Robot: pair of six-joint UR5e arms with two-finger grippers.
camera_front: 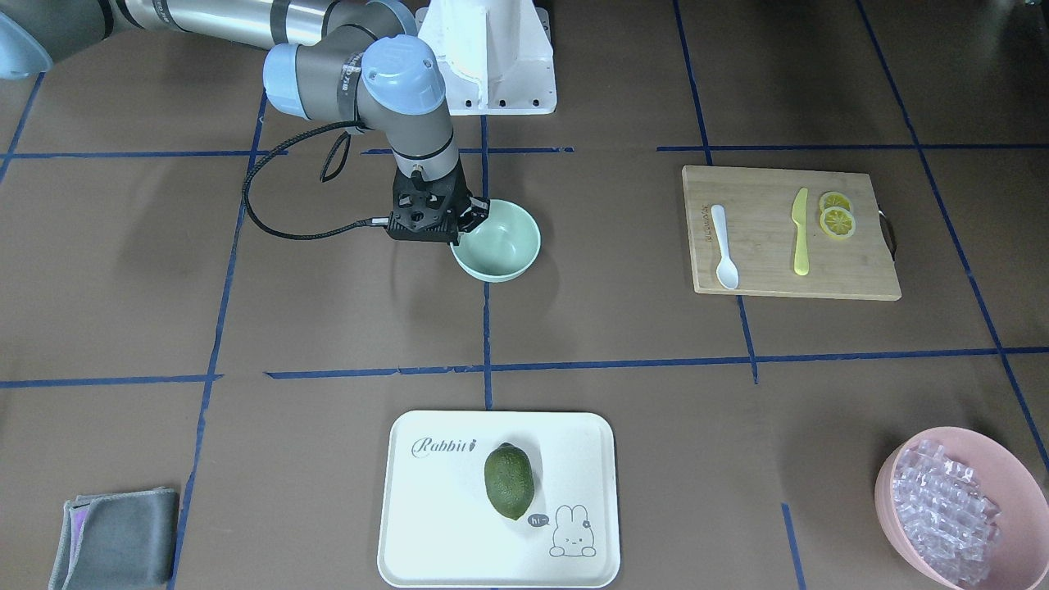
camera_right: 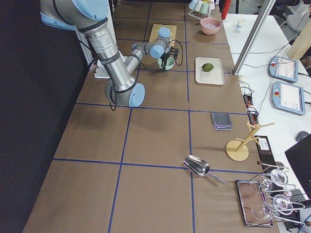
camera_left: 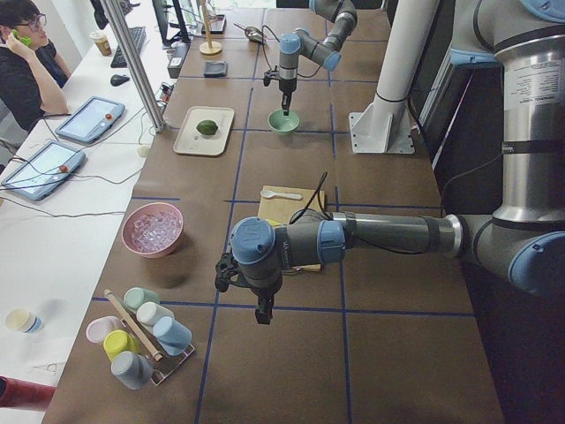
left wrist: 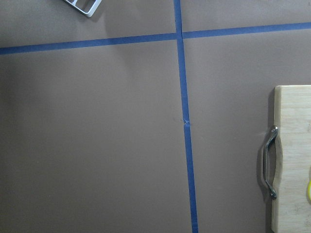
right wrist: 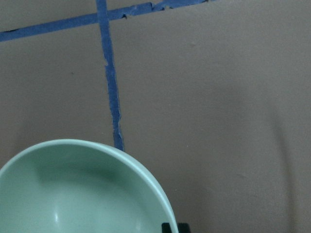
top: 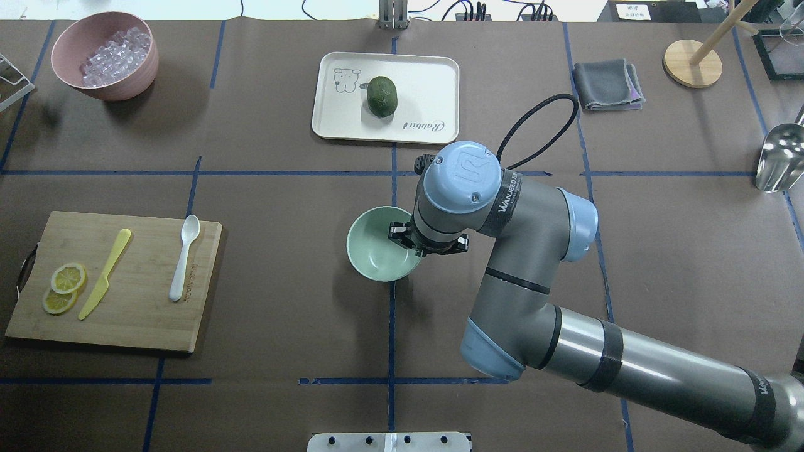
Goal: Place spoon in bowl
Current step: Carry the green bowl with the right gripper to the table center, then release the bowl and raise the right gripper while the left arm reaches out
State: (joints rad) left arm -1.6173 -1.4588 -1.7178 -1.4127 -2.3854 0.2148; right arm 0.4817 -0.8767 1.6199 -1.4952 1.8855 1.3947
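Hanging at the bowl (camera_front: 524, 254), the right gripper (camera_front: 471, 215) hides its finger opening; the spoon (camera_front: 724, 246) lies well apart from it, not yet lifted.

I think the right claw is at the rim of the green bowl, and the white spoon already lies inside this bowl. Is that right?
Not quite. The right claw is at the rim of the green bowl, but the white spoon lies on the wooden cutting board, not in the bowl. The overhead exterior view shows it.
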